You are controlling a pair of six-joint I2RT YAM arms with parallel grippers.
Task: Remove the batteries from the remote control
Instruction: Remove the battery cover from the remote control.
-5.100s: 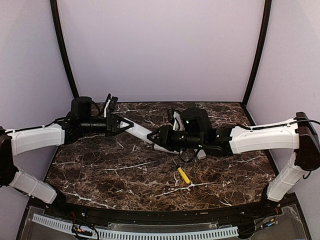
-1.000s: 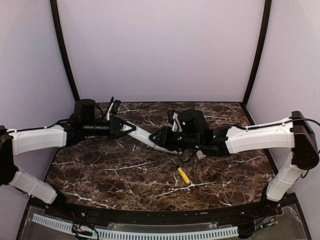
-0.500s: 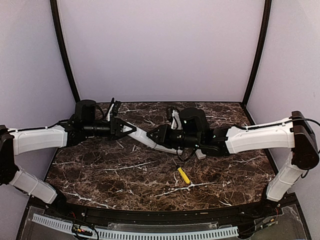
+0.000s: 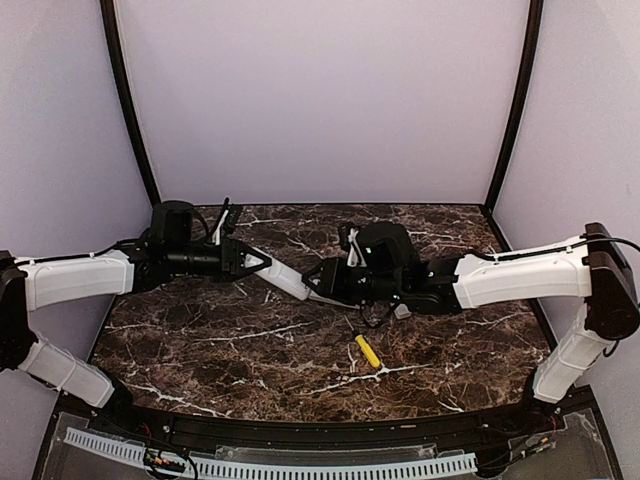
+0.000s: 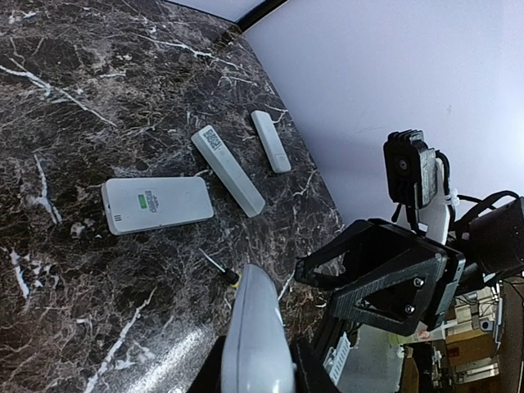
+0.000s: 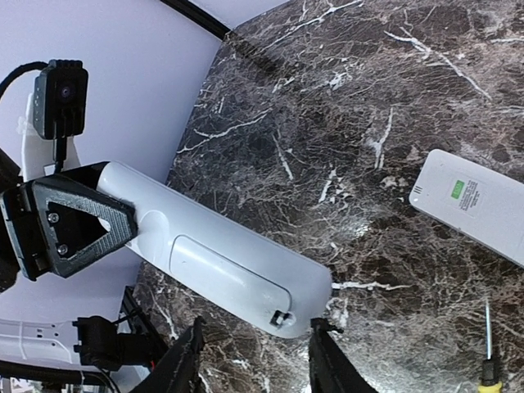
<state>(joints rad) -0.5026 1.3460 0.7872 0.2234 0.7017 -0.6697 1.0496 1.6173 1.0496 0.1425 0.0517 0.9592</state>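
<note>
Bench: we see a dark brown marble-patterned bench (image 4: 200, 340) with white veins, enclosed by pale walls.
White remote control: a long white plastic remote control (image 4: 285, 279) is held off the bench around the middle, towards the far side. It runs slantwise from far left to near right between the two arms.
Left jaws: they are closed on the left end of the remote, and we see it sticking out from between them in the left wrist view.
Right jaws: they stand spread. The fingers (image 6: 184, 360) sit either side of the remote's right end, and the one we point at has a gap between it and the casing.
Battery cover: the white panel (image 6: 225, 270) on the remote's back is in place, with its small latch (image 6: 282, 316) at the right end.
Batteries: we see none, since the closed panel hides the compartment.
Screwdriver: a yellow-handled screwdriver (image 4: 368, 351) lies flat on the bench, nearer than the right jaws and a little right of centre.
Other pieces: a flat white rectangular device with a green mark (image 5: 157, 205) lies on the bench. Just beside it are a long white bar (image 5: 228, 169) and a shorter white bar (image 5: 270, 141), each apart from the others.
</note>
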